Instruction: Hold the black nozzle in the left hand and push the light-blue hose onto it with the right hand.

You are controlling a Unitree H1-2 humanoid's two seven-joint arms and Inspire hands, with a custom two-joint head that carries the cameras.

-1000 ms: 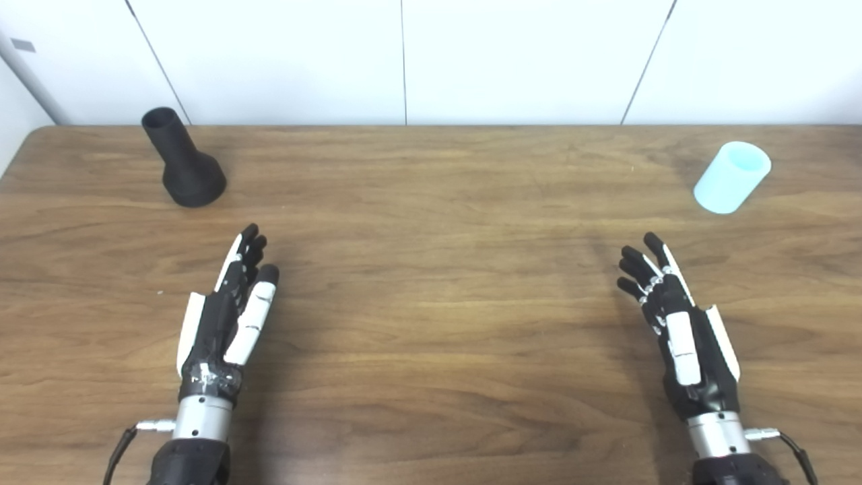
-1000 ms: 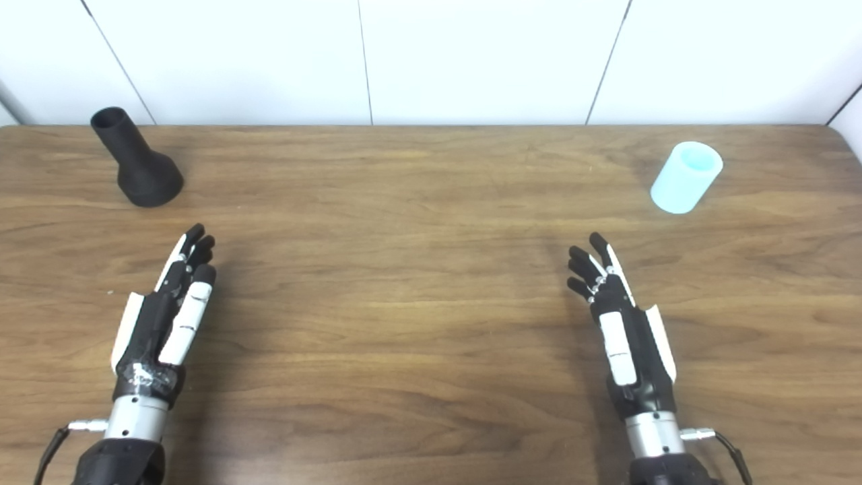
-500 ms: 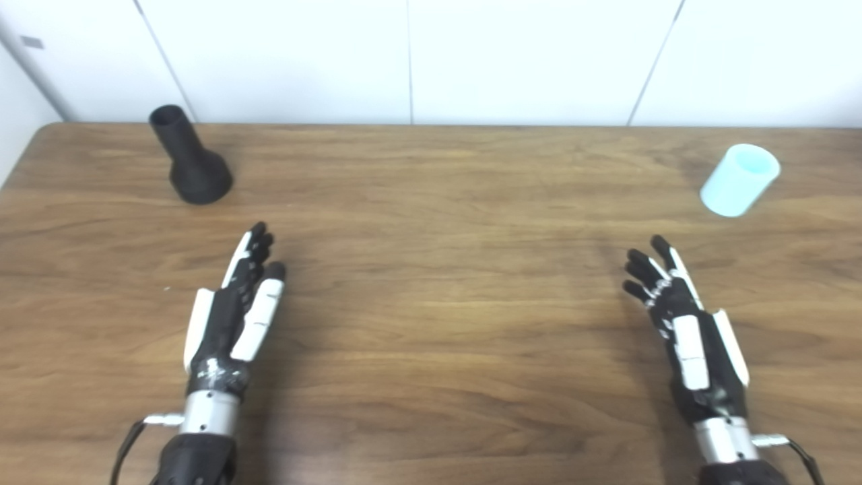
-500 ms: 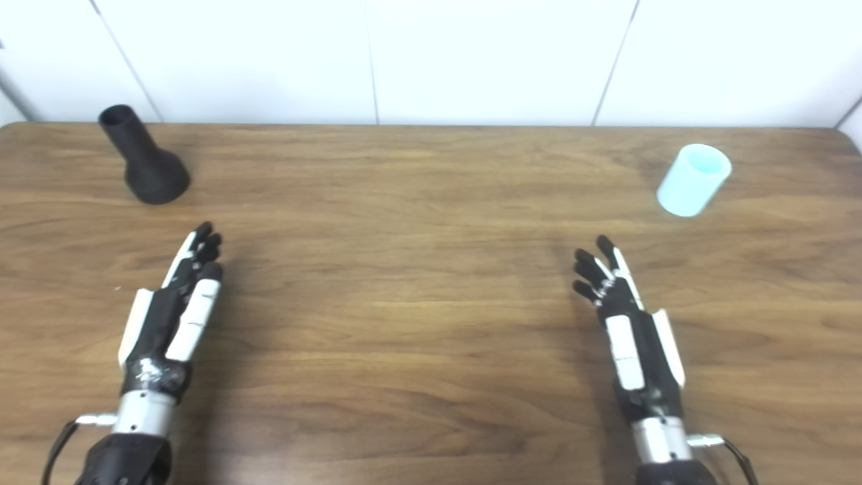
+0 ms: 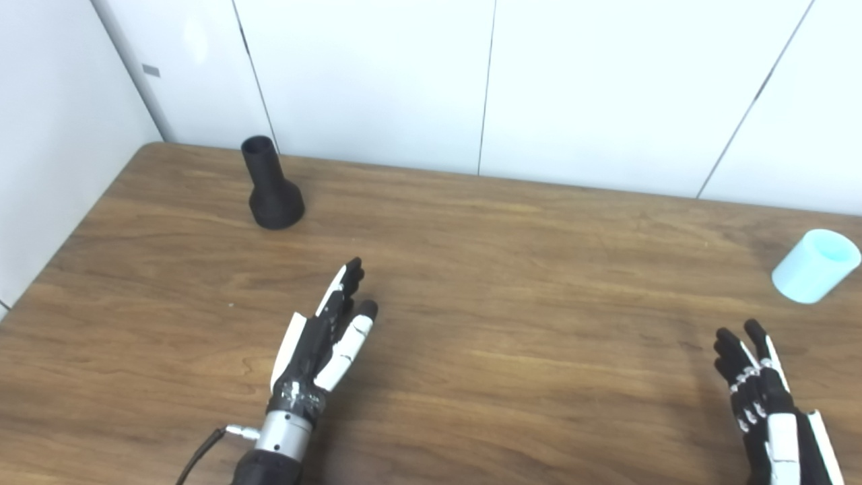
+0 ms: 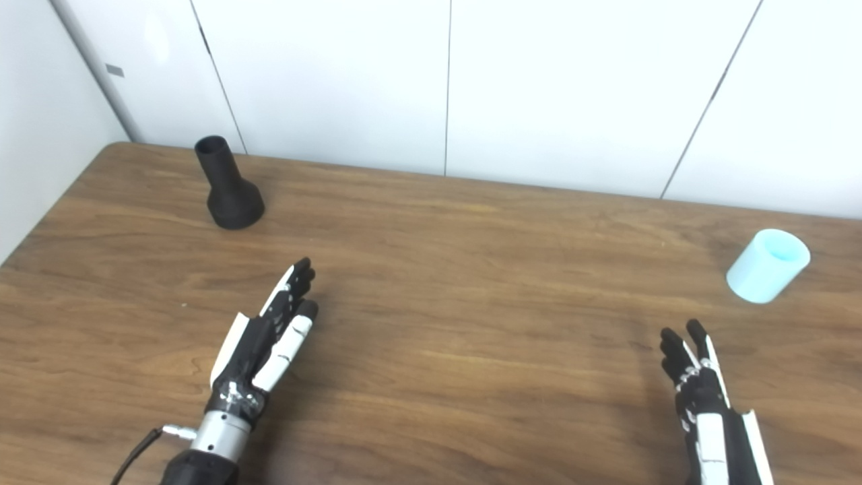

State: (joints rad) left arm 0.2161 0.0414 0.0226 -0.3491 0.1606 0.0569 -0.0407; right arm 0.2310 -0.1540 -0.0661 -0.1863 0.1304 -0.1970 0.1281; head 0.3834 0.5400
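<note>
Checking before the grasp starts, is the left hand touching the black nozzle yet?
Apart. The left eye view shows bare table between the left hand and the black nozzle, which stands upright farther back.

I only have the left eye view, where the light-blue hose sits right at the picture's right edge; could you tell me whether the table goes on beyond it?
Observer: Yes. In the right eye view the hose sits well inside the picture, and bare table shows to its right.
Operator: Thank you. Is anything leaning against the hose on that right side?
Observer: No. Its right wall stands free, with nothing touching it there.
Operator: And what lies on the outer side of the right robot hand?
Observer: A broad strip of table shows to the right of the right robot hand.
</note>
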